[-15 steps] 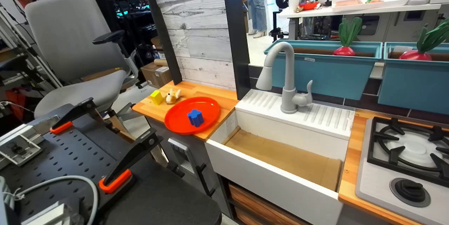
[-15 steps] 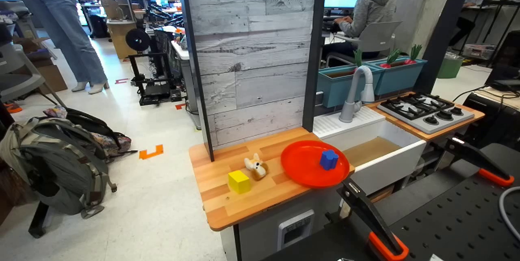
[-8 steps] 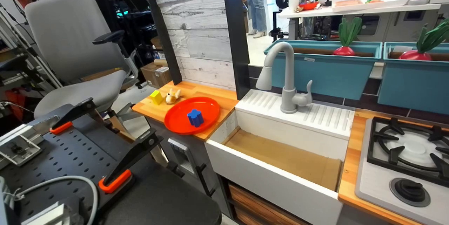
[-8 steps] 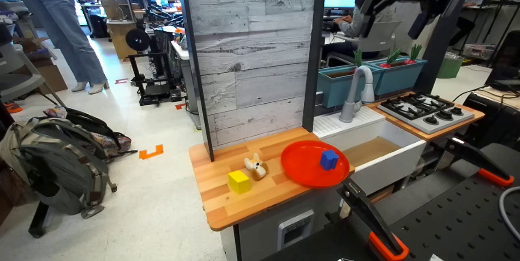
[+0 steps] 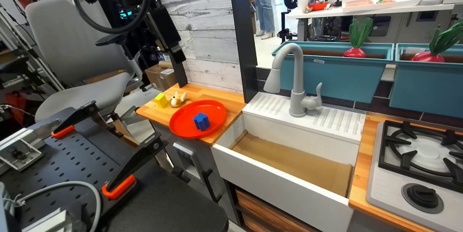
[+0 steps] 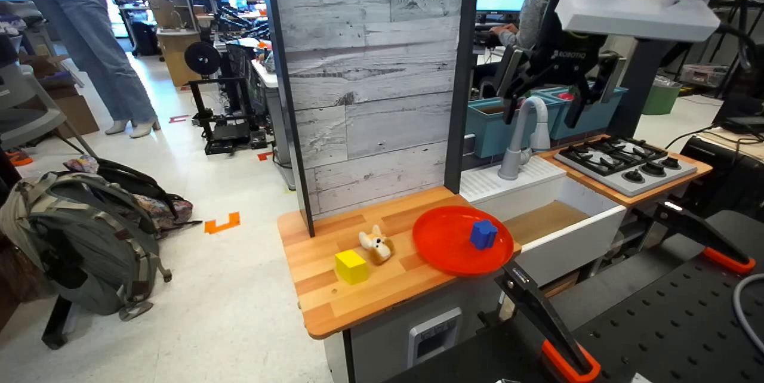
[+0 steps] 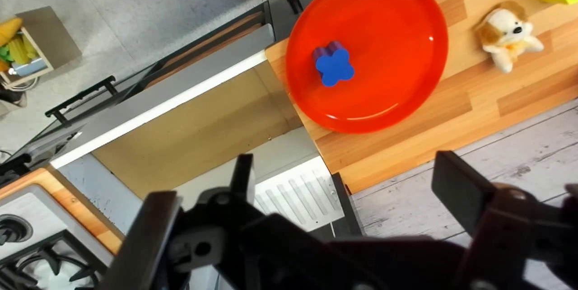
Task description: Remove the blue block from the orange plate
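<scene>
The blue block stands upright on the orange plate on the wooden counter left of the sink. The block and plate also show in an exterior view, with the block near the plate's sink-side rim. In the wrist view the flower-shaped blue block sits left of centre on the plate. My gripper is open and empty, well above the counter and apart from the block. In the wrist view the jaws of the gripper are wide apart, with nothing between them.
A yellow block and a small plush dog lie on the counter beside the plate. A tall wood-look panel rises behind. The sink with a grey faucet adjoins the counter. Black clamps stand in front.
The arm and gripper have come into both exterior views from above and moved lower, toward the counter. The gripper stays open. The block, plate and other objects have not moved.
</scene>
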`<state>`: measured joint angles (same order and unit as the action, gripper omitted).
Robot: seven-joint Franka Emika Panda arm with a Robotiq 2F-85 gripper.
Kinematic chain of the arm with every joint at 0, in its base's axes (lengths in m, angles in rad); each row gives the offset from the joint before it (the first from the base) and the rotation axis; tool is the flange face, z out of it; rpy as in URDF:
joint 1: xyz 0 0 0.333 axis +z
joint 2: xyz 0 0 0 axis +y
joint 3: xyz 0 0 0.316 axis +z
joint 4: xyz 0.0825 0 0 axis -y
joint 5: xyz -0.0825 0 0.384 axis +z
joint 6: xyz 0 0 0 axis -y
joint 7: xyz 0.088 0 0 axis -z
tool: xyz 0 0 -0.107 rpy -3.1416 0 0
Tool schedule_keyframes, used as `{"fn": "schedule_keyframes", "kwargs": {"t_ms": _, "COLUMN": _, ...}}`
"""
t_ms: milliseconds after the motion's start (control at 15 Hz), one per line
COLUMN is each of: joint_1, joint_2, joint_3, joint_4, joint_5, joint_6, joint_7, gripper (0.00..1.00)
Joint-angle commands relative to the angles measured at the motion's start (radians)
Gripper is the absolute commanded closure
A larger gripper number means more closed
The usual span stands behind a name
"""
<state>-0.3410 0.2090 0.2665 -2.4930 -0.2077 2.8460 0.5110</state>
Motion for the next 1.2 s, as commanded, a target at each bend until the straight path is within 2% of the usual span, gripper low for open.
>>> {"fn": "schedule_keyframes", "kwargs": {"t_ms": 0, "joint_1": 0.139, "joint_2": -0.007, "joint_3": -0.127, "joint_4": 0.002, "joint_5": 0.092, "joint_6": 0.002, "joint_7": -0.070, "gripper": 0.00}}
{"fn": "schedule_keyframes", "kwargs": {"t_ms": 133, "joint_1": 0.139, "joint_2": -0.007, "joint_3": -0.127, "joint_4": 0.005, "joint_5": 0.092, "joint_6": 0.001, "joint_7": -0.070, "gripper": 0.00}}
{"fn": "schedule_keyframes", "kwargs": {"t_ms": 267, "joint_1": 0.208, "joint_2": 0.041, "joint_3": -0.215, "joint_4": 0.014, "joint_5": 0.050, "joint_6": 0.040, "joint_7": -0.051, "gripper": 0.00}}
{"fn": "schedule_keyframes", "kwargs": {"t_ms": 467, "joint_1": 0.299, "joint_2": 0.155, "joint_3": -0.302, "joint_4": 0.065, "joint_5": 0.055, "joint_6": 0.031, "joint_7": -0.062, "gripper": 0.00}}
{"fn": "schedule_keyframes", "kwargs": {"t_ms": 667, "joint_1": 0.347, "joint_2": 0.267, "joint_3": -0.324, "joint_4": 0.120, "joint_5": 0.105, "joint_6": 0.017, "joint_7": -0.098, "gripper": 0.00}}
{"fn": "schedule_keyframes", "kwargs": {"t_ms": 1133, "joint_1": 0.412, "joint_2": 0.484, "joint_3": -0.348, "joint_4": 0.285, "joint_5": 0.187, "joint_6": 0.017, "joint_7": -0.146, "gripper": 0.00}}
